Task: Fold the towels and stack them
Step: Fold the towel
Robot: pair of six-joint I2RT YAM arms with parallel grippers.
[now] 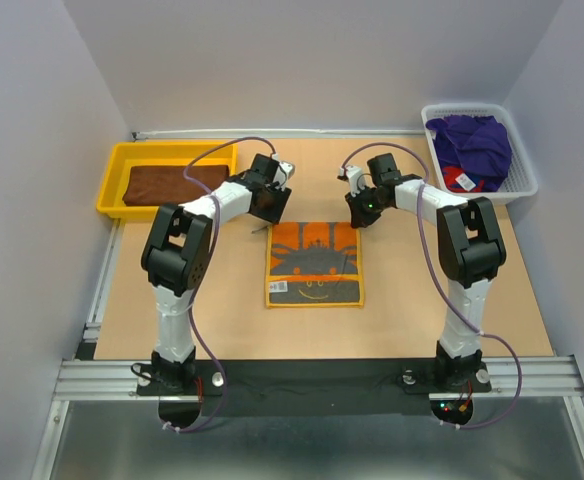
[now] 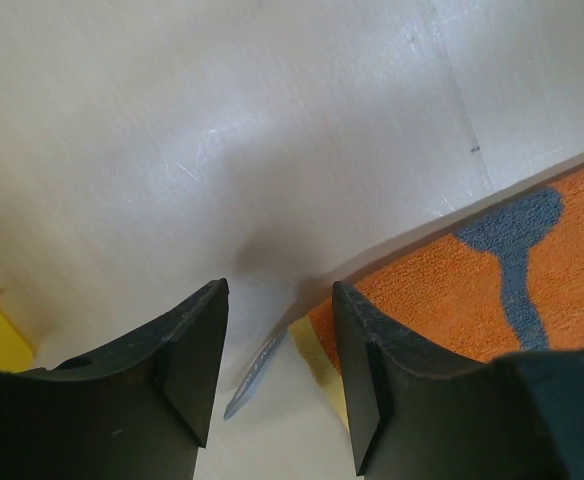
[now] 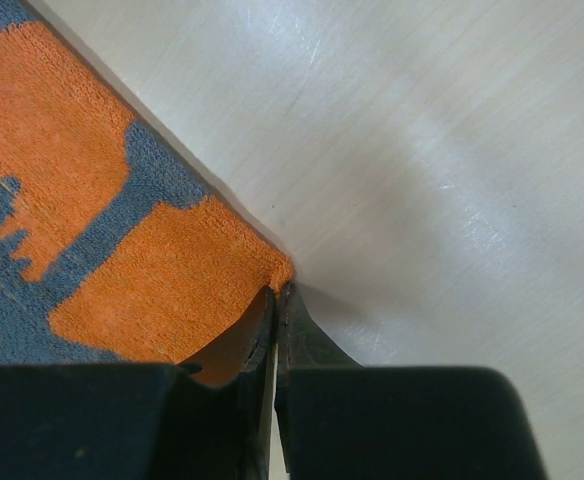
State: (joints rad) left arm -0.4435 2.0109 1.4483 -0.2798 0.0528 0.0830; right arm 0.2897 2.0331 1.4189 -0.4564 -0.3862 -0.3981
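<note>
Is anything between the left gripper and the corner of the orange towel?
Nothing visible. The orange towel has its corner right at the open jaws of the left gripper.

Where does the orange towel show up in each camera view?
Top external: orange towel lies flat mid-table.
Left wrist: lower right, corner beside the left fingers.
Right wrist: left half, corner at the right fingers.
Shared landmark: its dark print, seen in all three.
</note>
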